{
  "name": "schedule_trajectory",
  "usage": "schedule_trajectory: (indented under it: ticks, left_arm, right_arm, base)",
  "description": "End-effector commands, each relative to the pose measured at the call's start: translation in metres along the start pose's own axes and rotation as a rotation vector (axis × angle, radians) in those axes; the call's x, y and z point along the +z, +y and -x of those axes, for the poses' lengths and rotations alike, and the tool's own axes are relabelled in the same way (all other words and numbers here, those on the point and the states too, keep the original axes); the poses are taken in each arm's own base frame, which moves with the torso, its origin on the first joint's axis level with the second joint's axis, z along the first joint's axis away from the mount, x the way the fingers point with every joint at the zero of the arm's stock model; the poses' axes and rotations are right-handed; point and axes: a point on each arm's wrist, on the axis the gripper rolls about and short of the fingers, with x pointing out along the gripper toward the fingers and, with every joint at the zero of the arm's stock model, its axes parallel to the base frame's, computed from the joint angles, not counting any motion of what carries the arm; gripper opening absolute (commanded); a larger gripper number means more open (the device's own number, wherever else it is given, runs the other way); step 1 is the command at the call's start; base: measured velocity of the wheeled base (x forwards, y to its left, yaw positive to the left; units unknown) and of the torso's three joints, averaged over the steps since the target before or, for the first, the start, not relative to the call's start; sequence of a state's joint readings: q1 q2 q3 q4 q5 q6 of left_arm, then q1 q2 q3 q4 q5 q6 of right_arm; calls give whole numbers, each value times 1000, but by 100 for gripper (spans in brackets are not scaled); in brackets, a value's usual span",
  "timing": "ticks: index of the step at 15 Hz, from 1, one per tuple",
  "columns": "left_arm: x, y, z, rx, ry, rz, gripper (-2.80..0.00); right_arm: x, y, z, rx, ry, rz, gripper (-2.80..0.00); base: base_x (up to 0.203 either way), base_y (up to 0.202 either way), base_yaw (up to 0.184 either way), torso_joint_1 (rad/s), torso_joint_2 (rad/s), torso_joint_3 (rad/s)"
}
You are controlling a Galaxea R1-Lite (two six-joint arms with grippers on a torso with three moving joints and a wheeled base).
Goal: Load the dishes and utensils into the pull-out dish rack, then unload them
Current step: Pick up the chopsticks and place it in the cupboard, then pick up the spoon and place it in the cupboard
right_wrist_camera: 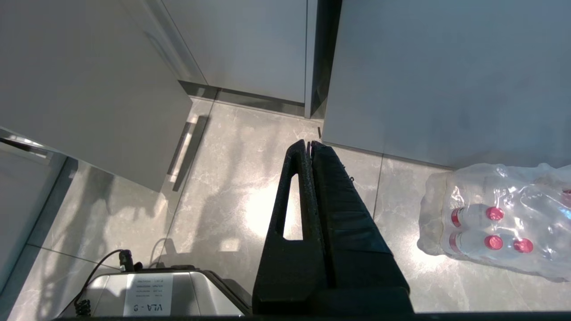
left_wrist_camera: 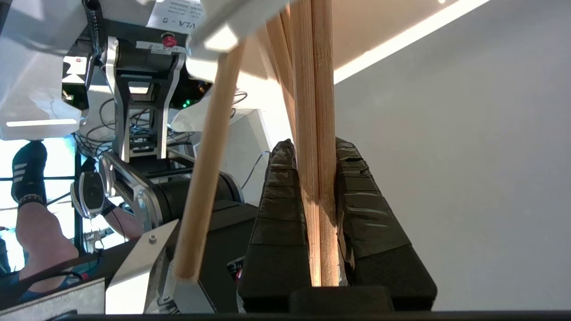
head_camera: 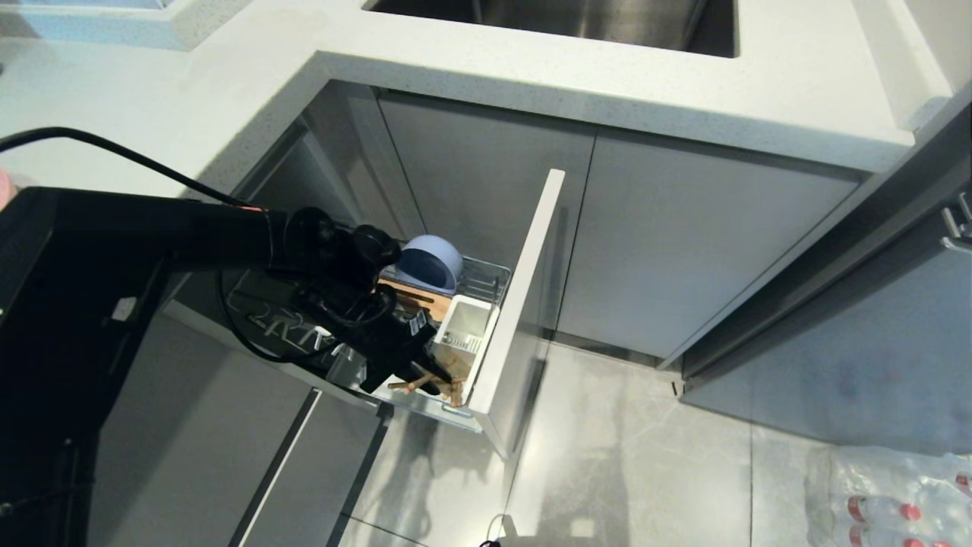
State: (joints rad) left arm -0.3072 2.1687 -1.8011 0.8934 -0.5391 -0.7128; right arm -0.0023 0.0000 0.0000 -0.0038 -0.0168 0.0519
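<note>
The narrow pull-out dish rack (head_camera: 524, 304), with its tall flat light-grey front panel and chrome wire basket, stands slid out from under the pale speckled stone countertop (head_camera: 607, 83), beside the plain grey double-door cabinet (head_camera: 683, 251). The black left gripper (head_camera: 414, 372) reaches down into the near end of the basket, and in the left wrist view its two black padded fingers (left_wrist_camera: 276, 214) are clamped on the pair of thin light wooden chopsticks (left_wrist_camera: 319, 147), which run straight out between the pads; a third, rounder wooden stick (left_wrist_camera: 207, 165) slants just beside them. From the head view the wooden ends show under the gripper, next to the white plastic cutlery holder (head_camera: 467, 327). The small matte blue-grey round bowl (head_camera: 429, 262) stands on edge at the far end of the basket, over the wooden slotted insert (head_camera: 425, 300). The right gripper (right_wrist_camera: 310, 147) hangs above the grey tiled floor (right_wrist_camera: 232, 178) with its fingers pressed together on nothing, near a shrink-wrapped pack of red-capped bottles (right_wrist_camera: 495, 223).
</note>
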Motion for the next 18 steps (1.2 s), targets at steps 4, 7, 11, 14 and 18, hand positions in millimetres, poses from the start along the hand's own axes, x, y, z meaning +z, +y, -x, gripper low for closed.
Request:
schedule_trajectory:
  ticks: [4,7,11,14,18]
  left_arm:
    - [7,5,-10,12,23,24,-280]
    - [7,5,-9,2,27,24,-280]
    - [7,6,-8,5,26,24,-280]
    - [6,5,-5,1,22,22,0]
    - [1,1,4,-12,7,13,0]
  right_arm:
    - [0,0,0,1,-1,0,-280]
    - [0,0,0,-1,1,0,-280]
    - [0,0,0,1,1,0,-280]
    - [0,0,0,0,0,0,-280]
    - [0,0,0,-1,-1,0,-280]
  base:
    - [0,0,0,0,0,0]
    - [0,0,0,0,0,0]
    - [0,0,0,0,0,0]
    - [0,0,0,0,0,0]
    - [0,0,0,0,0,0]
